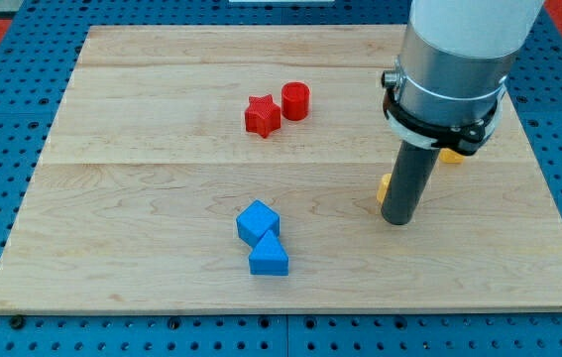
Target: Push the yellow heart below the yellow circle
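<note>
My tip (pixel 396 220) rests on the board at the view's right. A yellow block (pixel 385 186), mostly hidden behind the rod, peeks out at the rod's left side, touching or nearly touching it; its shape cannot be made out. A second yellow block (pixel 452 155) shows only as a sliver under the arm's grey collar, to the upper right of the rod; its shape is hidden too. I cannot tell which is the heart and which is the circle.
A red star (pixel 261 115) and a red cylinder (pixel 295 101) sit together at the upper middle. A blue cube (pixel 258 222) and a blue triangle (pixel 269 258) touch at the lower middle. The wooden board (pixel 112 198) lies on a blue pegboard.
</note>
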{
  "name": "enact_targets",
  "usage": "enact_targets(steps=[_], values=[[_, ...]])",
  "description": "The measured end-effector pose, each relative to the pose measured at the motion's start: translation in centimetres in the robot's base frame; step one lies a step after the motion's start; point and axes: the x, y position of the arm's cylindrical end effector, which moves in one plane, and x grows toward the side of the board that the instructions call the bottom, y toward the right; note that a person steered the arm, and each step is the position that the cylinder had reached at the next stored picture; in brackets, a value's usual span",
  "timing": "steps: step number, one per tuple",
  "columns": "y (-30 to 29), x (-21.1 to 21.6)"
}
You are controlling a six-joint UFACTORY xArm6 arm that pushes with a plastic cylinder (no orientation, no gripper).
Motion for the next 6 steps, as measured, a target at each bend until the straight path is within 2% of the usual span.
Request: enact_targets(steps=[1,2,3,4,6], values=[[-4.3,-1.3],[-0.2,-3.3],[4.6,-3.3],[1.8,-0.5],[8.7,0.2]])
